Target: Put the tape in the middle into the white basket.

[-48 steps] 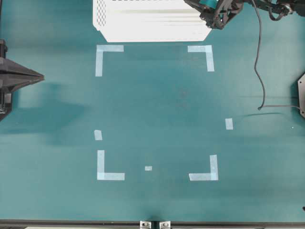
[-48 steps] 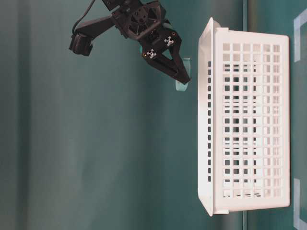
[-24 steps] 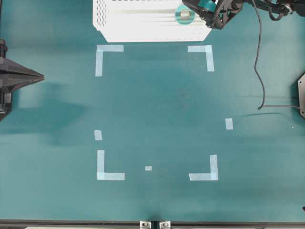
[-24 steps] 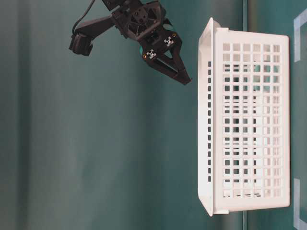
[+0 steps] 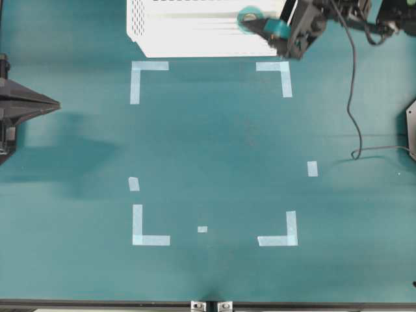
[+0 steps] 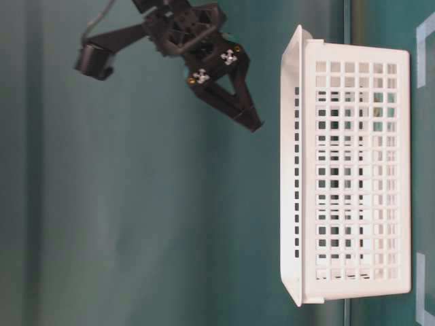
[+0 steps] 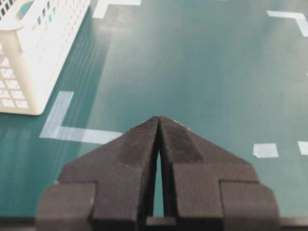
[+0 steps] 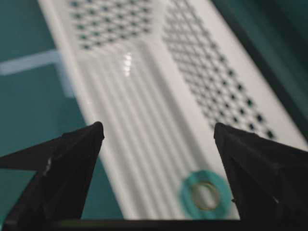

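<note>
The teal tape (image 8: 206,195) lies flat on the slatted bottom of the white basket (image 8: 144,96), at its right end, free of any grip. From overhead the tape (image 5: 247,17) shows partly under my right gripper (image 5: 273,36). That gripper (image 8: 159,126) hangs open above the basket's right end, with nothing between its fingers. In the table-level view it (image 6: 248,119) hovers clear of the basket rim (image 6: 292,170). My left gripper (image 7: 159,118) is shut and empty, resting at the table's left edge (image 5: 55,104), far from the basket (image 5: 195,39).
Pale-blue L-shaped marks (image 5: 140,70) (image 5: 285,70) (image 5: 140,237) (image 5: 289,237) frame the middle of the teal table. Small strips (image 5: 312,168) (image 5: 133,184) lie nearby. A black cable (image 5: 354,84) trails down the right side. The basket's corner (image 7: 29,48) shows in the left wrist view.
My right gripper opened and let the tape go; the roll dropped onto the basket's bottom. The gripper then drew back a little from the basket. The left arm stayed still.
</note>
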